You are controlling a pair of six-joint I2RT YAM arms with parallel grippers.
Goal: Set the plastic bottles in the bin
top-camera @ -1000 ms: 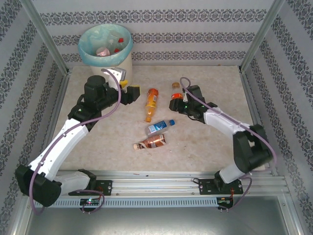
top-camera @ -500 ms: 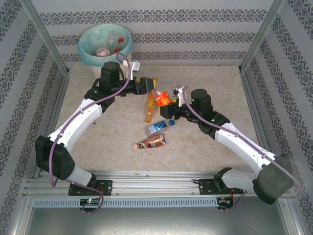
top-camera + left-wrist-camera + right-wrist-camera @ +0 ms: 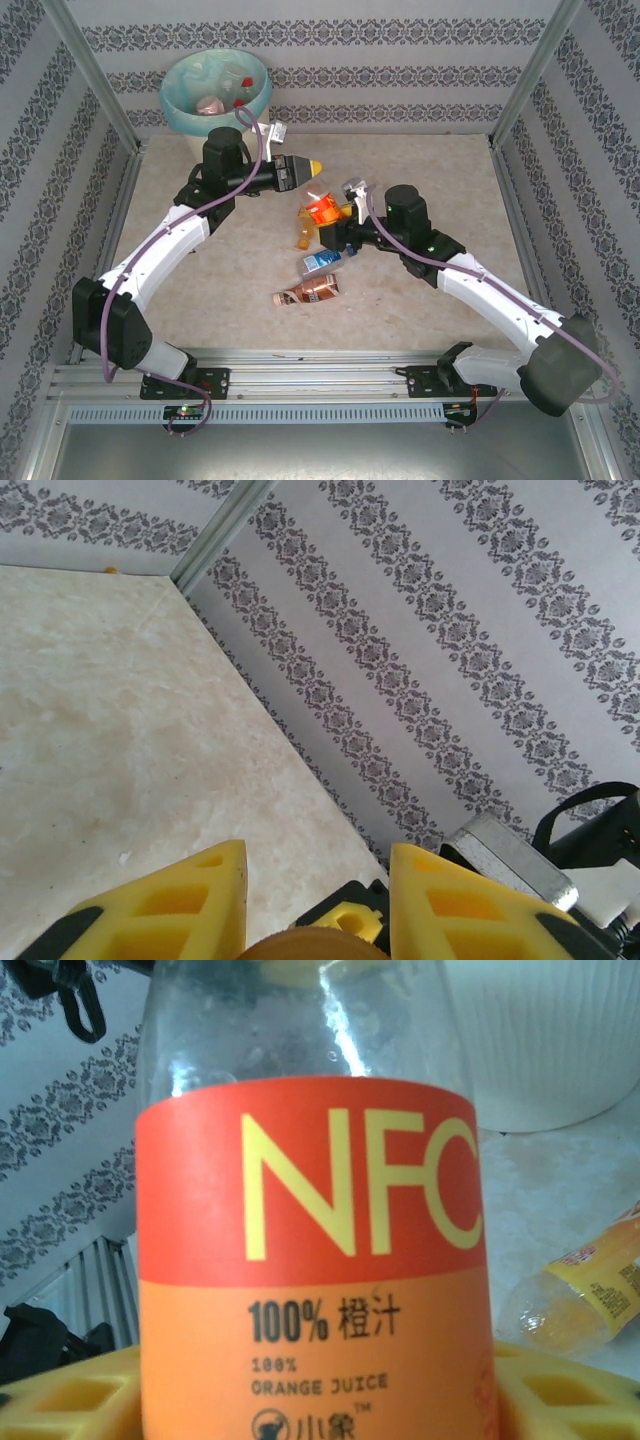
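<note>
My right tool (image 3: 332,216) hangs over the middle of the counter (image 3: 450,170). Its yellow fingers (image 3: 70,1400) sit against both sides of the orange-juice bottle (image 3: 310,1240), gripping it at the orange lower part of the label. My left tool (image 3: 310,168) points in from the bin side. A brownish cap (image 3: 300,945) sits between its fingers and fills the gap, but I cannot tell whether they clamp it.

Under the held bottle an orange bottle (image 3: 303,238) lies on the counter, partly covered by it. Nearer my bases lie a blue-labelled bottle (image 3: 322,262) and a brown bottle (image 3: 308,292), close together. The bin (image 3: 182,115) stands in the far left corner, with a pink bottle (image 3: 208,103) and a few others already inside. My left arm's wrist (image 3: 225,155) stands between the held bottle and the bin.
</note>
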